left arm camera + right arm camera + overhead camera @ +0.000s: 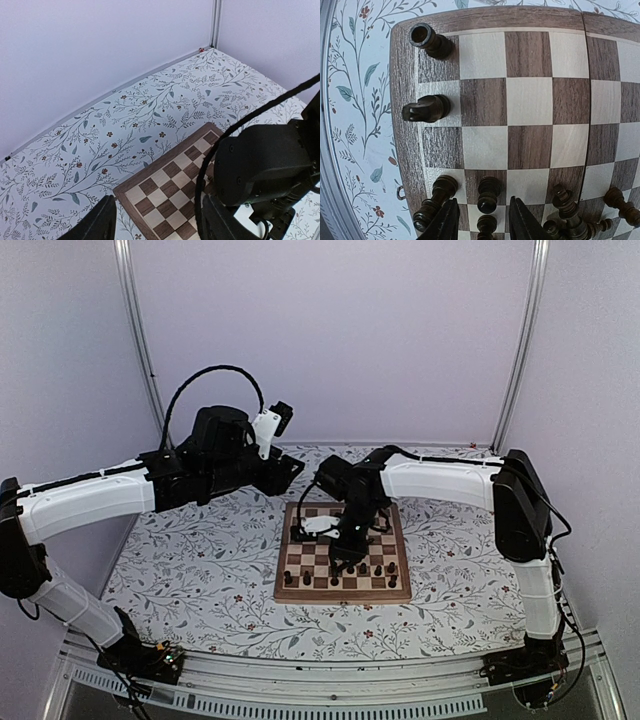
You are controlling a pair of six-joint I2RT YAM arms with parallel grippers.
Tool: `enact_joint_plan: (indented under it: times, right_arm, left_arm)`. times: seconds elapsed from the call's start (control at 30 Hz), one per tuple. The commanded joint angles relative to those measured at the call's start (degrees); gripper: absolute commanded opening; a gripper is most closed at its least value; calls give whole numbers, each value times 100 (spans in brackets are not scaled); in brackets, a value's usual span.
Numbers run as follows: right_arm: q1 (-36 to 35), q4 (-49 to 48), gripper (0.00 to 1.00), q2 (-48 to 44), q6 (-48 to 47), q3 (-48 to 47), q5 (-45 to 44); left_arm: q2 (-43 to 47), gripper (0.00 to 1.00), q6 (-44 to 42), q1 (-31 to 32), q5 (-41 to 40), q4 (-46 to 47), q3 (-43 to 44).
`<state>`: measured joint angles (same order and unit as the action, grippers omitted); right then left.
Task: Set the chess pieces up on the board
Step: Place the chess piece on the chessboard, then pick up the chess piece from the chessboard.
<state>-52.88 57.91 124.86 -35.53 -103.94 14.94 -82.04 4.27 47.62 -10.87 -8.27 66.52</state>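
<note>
Your right pincer (484,201) hangs over the board (402,150), fingers (445,222) apart around a dark chessman (489,190) among the chess pieces (567,212) on the near rows, so this looks like a placement step. The left pincer (159,212), apart and empty, hovers off the board's far corner. Next, lift straight up without clipping the neighbours.
</note>
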Motion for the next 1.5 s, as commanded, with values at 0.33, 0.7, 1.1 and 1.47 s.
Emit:
enact_joint_plan:
  times: [0.33,0.7,1.1,1.47]
  right_arm:
    - [1185,-819,37,-1090,-284,869,147]
    - [1859,-2126,37,-1591,-326,2342,432]
    - [1892,-2346,37,-1778,-315,2576,347]
    - [1966,-2394,37,-1854,-295,2672,427]
  left_arm:
    - [23,57,-413,9,-150,-339,295]
    - [-1043,53,-1155,248,2570,-1061,571]
    - [-2333,44,-1152,527,1823,-1195,845]
    - [-2796,37,-1288,760,1234,-649,834]
